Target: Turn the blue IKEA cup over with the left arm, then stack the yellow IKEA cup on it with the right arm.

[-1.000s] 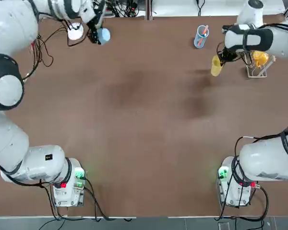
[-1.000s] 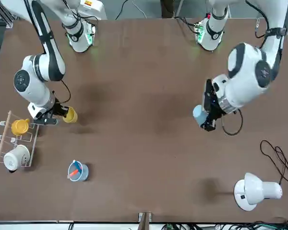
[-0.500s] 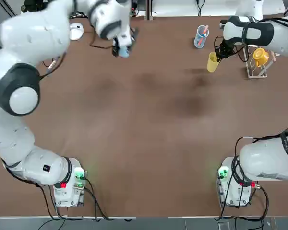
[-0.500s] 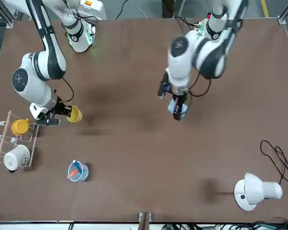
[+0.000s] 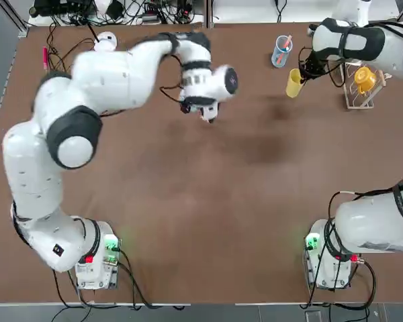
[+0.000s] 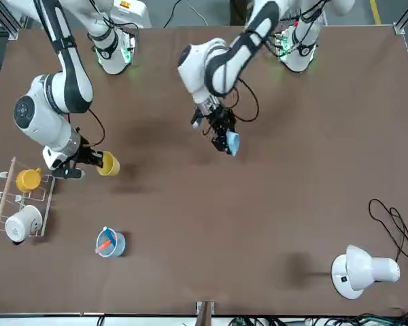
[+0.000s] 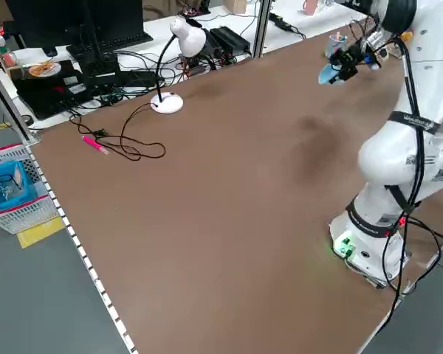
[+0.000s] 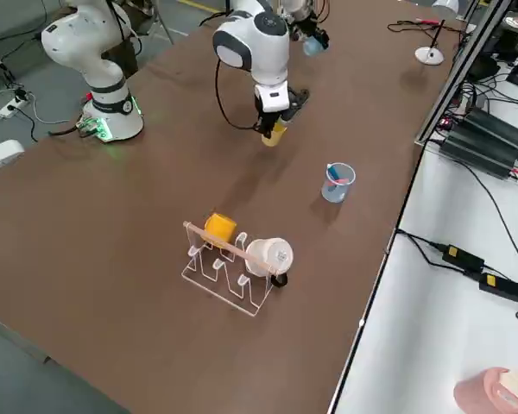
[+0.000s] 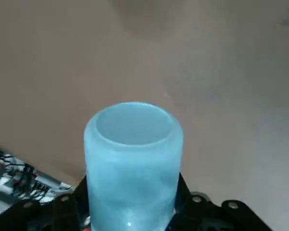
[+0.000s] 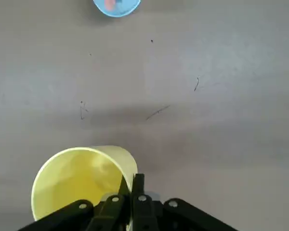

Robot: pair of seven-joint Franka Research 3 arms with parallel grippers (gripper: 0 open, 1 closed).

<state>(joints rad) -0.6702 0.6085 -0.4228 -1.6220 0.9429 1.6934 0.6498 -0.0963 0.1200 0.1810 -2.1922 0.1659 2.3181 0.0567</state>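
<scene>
My left gripper (image 6: 222, 136) is shut on the pale-blue IKEA cup (image 6: 232, 144), held in the air above the middle of the table's far half. From the left wrist the blue cup (image 9: 133, 159) sticks straight out between the fingers. The left gripper (image 5: 205, 113) hides most of the cup from above. My right gripper (image 5: 303, 72) is shut on the rim of the yellow IKEA cup (image 5: 294, 83), at the far right, above the table. The yellow cup (image 10: 82, 185) shows its open mouth to the right wrist camera.
A clear blue tumbler (image 5: 281, 51) with pink sticks stands just beyond the yellow cup. A wire rack (image 6: 20, 200) holds an orange mug and a white mug at the far right corner. A white desk lamp (image 6: 360, 270) and loose cables (image 6: 394, 224) lie at the far left.
The left arm has swung from the far left corner toward the table's middle, carrying the blue cup. The right gripper with the yellow cup has shifted slightly farther out and leftward.
</scene>
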